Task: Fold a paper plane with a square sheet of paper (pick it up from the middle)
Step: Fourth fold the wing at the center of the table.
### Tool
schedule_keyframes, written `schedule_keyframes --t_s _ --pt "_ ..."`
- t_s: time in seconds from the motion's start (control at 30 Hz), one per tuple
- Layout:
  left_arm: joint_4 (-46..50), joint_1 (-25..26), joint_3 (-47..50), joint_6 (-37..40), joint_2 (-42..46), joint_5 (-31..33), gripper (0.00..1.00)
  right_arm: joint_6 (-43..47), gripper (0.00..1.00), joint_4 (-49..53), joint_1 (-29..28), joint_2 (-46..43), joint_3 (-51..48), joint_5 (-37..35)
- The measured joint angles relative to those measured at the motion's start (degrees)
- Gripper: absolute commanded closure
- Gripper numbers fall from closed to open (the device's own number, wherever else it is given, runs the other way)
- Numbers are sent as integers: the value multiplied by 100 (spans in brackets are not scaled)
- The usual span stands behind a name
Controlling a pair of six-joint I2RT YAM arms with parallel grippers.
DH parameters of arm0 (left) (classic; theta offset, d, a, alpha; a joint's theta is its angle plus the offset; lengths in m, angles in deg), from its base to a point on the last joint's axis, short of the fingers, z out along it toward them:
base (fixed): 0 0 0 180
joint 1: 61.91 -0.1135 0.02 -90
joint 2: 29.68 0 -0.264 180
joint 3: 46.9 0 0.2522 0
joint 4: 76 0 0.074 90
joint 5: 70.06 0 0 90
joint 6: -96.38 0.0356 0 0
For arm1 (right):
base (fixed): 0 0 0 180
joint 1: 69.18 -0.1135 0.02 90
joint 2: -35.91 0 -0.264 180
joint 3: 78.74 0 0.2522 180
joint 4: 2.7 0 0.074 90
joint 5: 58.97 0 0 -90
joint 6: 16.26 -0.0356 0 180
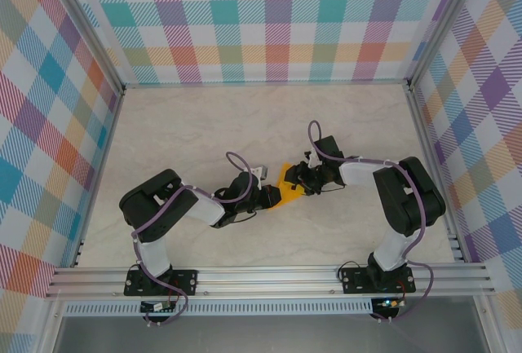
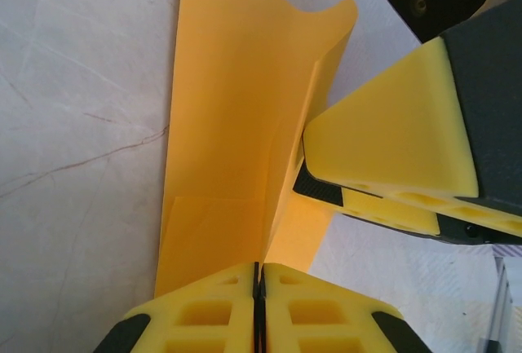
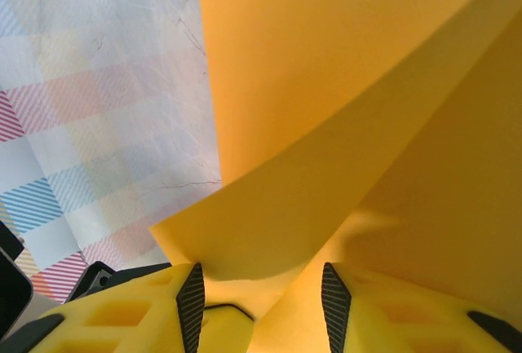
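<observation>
Pressing on the paper, the left pincer is closed tight, and its two pads meet on a crease. The paper is orange-yellow and partly folded. It is near the middle of the surface, between the two pincers. Its left part lies flat, and a flap on its right side stands up. The right pincer is about half wide, its fingers on both sides of this flap with a gap left between them.

My left gripper and right gripper crowd each other at the paper; bare table lies free all round, out to the walls.
</observation>
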Motion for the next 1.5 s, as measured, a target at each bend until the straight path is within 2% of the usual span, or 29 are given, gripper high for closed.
schedule_keyframes --t_s 0.43,0.83,1.1,1.27,1.5 --pt "-96 -76 0 -634 -70 -107 88 264 54 195 0 125 138 -90" --pt "-258 -151 0 -778 -83 -343 71 302 50 813 -83 339 614 -306" --pt "651 -295 140 -643 695 -262 62 299 49 1187 -136 426 861 -518" --pt "1123 -328 138 -437 1198 -186 62 291 49 1325 -157 476 962 -581" --pt "1333 -326 -87 -243 1167 -452 69 184 47 1591 -195 570 1167 -673"
